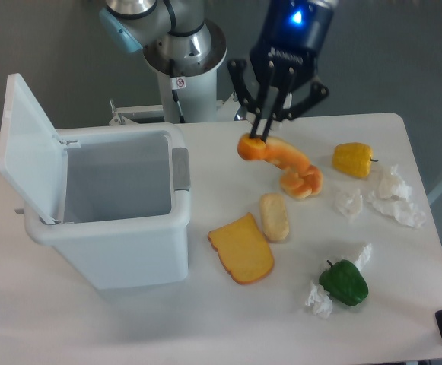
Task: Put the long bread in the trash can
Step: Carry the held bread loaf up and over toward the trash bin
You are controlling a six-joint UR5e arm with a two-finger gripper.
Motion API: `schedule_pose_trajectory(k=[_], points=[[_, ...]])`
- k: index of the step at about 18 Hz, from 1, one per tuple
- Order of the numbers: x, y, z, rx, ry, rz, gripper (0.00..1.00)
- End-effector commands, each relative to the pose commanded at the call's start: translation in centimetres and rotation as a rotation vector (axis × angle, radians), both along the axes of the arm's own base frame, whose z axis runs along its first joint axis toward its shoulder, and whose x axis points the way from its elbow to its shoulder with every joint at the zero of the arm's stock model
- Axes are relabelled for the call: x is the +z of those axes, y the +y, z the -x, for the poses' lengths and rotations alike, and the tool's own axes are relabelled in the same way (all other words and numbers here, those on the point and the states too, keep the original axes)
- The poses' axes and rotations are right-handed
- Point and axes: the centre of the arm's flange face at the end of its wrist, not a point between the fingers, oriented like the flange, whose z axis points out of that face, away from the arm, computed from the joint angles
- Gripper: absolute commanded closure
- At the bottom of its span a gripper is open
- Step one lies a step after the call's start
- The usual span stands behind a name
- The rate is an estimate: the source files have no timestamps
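My gripper point(260, 137) is shut on one end of the long bread point(275, 153), a glossy orange baguette, and holds it in the air above the table's middle, its free end hanging down to the right. The trash can point(106, 220) stands at the left with its white lid point(24, 144) swung open and upright. The gripper is to the right of the can and higher than its rim.
A round knotted orange bun point(303, 183) lies below the bread's free end. A pale-yellow roll point(275, 217) and an orange toast slice point(241, 249) lie in the middle. A yellow pepper point(353, 159), a green pepper point(344, 282) and crumpled paper point(394, 199) are at the right.
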Motion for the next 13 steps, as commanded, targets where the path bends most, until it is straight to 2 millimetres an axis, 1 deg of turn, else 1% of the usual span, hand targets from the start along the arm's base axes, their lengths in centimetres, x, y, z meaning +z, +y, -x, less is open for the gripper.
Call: schedule_pose_trajectory(k=[3, 8, 12, 13], points=[[1.2, 0.0, -1.1, 0.006, -0.046, -0.054, 0.98], [3.8, -0.5, -3.6, -0.001, -0.103, -0.146, 0.98], [4.5, -0.6, -4.1, 0.013, -0.133, -0.171, 0.98], [4.8, -0.7, -4.5, 0.012, -0.136, -0.178, 0.98]])
